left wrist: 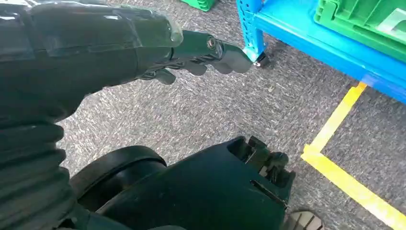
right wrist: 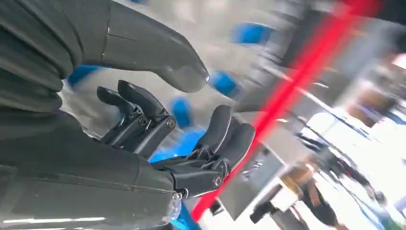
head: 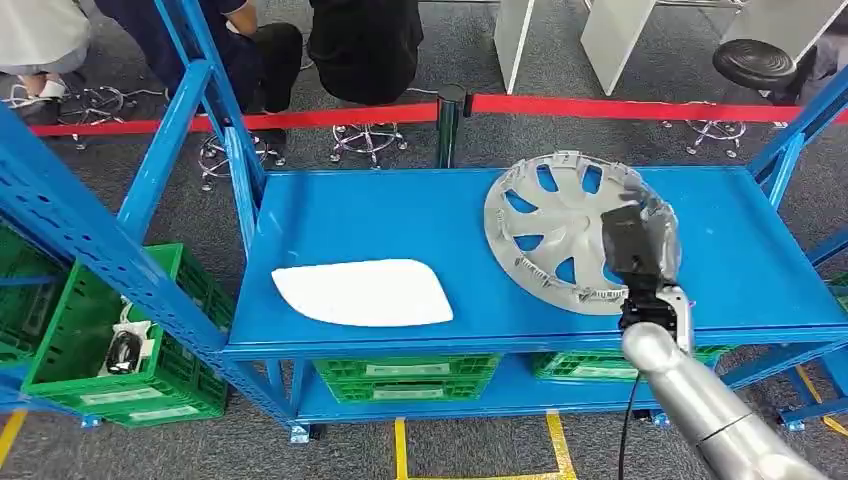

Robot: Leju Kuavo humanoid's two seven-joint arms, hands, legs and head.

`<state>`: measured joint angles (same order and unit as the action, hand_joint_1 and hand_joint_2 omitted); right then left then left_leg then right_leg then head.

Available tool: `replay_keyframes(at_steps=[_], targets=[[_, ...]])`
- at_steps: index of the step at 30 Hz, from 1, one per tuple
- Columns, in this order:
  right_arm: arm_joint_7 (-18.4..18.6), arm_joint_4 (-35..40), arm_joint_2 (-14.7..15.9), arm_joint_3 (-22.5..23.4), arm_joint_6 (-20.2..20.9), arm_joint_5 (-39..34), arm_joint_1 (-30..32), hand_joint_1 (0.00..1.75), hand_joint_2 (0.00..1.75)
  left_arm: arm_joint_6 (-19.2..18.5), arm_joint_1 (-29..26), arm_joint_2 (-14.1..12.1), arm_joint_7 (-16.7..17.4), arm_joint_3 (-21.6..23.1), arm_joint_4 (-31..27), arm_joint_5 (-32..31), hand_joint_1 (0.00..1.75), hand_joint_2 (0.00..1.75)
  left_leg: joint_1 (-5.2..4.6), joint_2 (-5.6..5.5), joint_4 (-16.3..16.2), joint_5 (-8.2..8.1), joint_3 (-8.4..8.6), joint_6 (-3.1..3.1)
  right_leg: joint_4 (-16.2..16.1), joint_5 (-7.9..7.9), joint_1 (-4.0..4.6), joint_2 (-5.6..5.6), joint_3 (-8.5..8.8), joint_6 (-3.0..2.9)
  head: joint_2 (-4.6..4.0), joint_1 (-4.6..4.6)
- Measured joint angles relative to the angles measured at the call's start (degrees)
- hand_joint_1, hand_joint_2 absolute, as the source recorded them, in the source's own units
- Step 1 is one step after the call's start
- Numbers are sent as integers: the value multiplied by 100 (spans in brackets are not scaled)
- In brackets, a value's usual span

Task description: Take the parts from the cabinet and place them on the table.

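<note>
Right robot hand (head: 640,250) open over one hubcap (head: 560,235), one white panel (head: 362,292).

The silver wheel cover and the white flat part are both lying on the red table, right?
Not quite. The table is blue, not red; the red thing is the barrier tape behind it. The head view shows the silver wheel cover and the white flat part both lying on that blue top.

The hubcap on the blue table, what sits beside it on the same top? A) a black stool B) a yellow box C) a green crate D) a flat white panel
D: on the blue table a flat white panel lies apart from the hubcap; the green crates sit on the shelf below.
</note>
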<state>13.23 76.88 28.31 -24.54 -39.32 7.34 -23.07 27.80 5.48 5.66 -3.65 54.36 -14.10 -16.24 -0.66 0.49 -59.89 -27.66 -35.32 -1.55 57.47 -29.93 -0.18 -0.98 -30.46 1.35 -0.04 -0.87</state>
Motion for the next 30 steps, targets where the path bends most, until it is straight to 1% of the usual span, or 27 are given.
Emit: replay_keyframes(at_steps=[2,7,10,12,15,17,22,23,26,29,30], targets=[[138,640,80,257,2,-207,-67,175,175,28,-3,0,-61,2,0,46,0,175,0,4,0,-1,0,1,0,0,0,1,-2,0,0,-2],[281,1849,297,681,33,-441,-417,175,175,72,-10,2,-225,2,0,138,0,175,0,3,0,-1,1,1,0,0,-1,3,-4,0,0,0],[428,2360,404,782,85,-428,-593,175,175,103,-4,28,-269,2,0,175,0,175,0,1,0,-1,1,1,0,0,-1,4,-4,0,0,-2],[650,2630,461,765,277,-251,-659,175,175,133,9,52,-271,2,0,210,0,175,0,0,0,-1,0,1,0,0,-1,4,-3,0,0,-2],[1103,2729,472,658,793,308,-701,175,175,151,23,72,-232,2,0,256,0,175,1,3,1,-3,0,2,0,0,0,4,-3,0,0,-2],[1143,2724,468,544,866,528,-685,175,175,151,23,79,-223,2,0,262,0,175,1,3,1,-3,-1,2,0,0,0,3,-3,0,0,-2],[1169,2724,457,349,933,608,-692,175,175,153,23,83,-219,2,0,273,0,175,1,14,1,-3,-1,2,0,0,0,6,-4,-1,0,0],[1271,2722,461,314,1092,684,-698,175,175,153,23,83,-212,2,0,273,0,175,1,16,1,-6,0,0,0,-1,0,8,-4,-1,0,-2],[1609,2641,483,115,1960,1057,-674,175,175,151,24,83,-162,13,0,251,0,175,3,20,2,-12,0,3,0,-6,3,10,-4,-8,0,0],[1893,2300,483,-233,2799,1564,-525,175,175,149,33,98,-116,52,0,245,0,175,3,17,2,-15,0,-1,0,-7,4,6,-3,-10,0,-2],[1962,2159,483,-352,2974,1822,-464,175,175,135,33,107,-114,68,0,245,0,175,4,15,2,-16,0,-2,0,-8,4,5,-3,-10,0,2]])
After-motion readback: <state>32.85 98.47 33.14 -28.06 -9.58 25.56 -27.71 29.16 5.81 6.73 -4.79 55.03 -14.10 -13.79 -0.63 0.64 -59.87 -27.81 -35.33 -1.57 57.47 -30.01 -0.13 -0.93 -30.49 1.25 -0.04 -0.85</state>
